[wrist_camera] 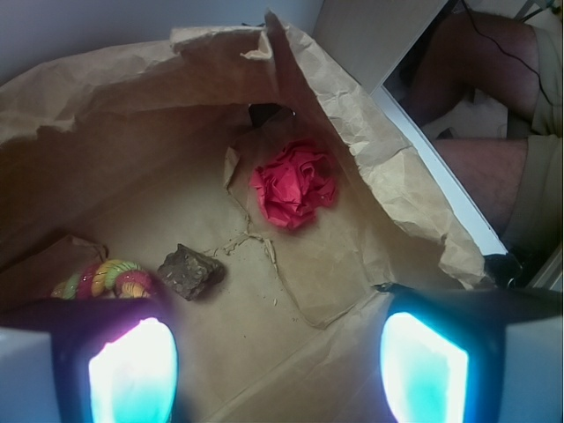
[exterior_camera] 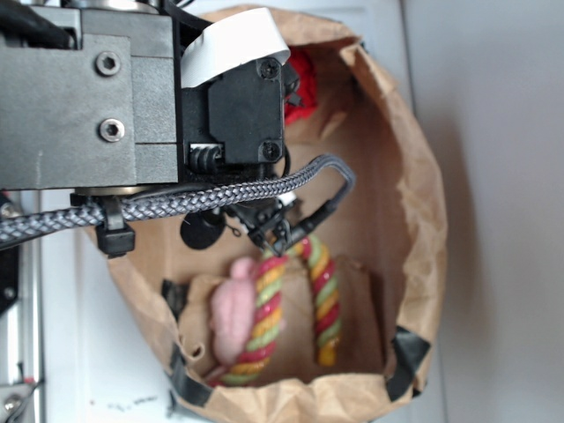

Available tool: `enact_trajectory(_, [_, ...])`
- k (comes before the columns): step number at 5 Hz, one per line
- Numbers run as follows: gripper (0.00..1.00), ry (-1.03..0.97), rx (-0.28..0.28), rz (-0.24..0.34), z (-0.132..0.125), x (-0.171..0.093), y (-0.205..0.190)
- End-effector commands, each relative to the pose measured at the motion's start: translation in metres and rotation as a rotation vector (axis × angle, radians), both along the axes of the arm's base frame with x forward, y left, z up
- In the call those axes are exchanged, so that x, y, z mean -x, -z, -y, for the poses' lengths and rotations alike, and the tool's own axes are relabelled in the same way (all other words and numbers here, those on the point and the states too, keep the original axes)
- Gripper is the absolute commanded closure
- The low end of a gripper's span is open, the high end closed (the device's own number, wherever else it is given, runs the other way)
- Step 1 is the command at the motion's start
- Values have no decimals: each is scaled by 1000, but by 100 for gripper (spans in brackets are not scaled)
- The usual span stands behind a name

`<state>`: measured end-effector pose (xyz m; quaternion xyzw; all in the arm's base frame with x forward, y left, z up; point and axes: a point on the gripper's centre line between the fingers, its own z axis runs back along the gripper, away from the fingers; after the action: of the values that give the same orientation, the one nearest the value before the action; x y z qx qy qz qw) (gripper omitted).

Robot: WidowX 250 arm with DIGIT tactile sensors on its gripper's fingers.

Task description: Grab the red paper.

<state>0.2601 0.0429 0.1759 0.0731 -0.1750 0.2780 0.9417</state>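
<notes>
With its jaws spread and empty, the gripper [wrist_camera: 278,370] should advance and center over the red paper [wrist_camera: 295,183], which lies deep in the bag [wrist_camera: 115,97] near its far wall, clear of the brown chunk [wrist_camera: 189,270].

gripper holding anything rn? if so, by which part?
Nothing held. The gripper is open and empty, and the red paper lies untouched on the bag floor ahead.
</notes>
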Motion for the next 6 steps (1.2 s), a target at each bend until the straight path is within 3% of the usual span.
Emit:
enact_trajectory(1, [0, -6, -4, 56, -5, -3, -20])
enact_trajectory(2, [0, -73, 56, 76, -7, -6, -3])
enact_trajectory(3, [0, -48, 82, 59, 1, -18, 16])
enact_trajectory(5, [0, -172, 146, 99, 1, -18, 31])
enact_trajectory(6, [0, -211, 153, 123, -20, -23, 41])
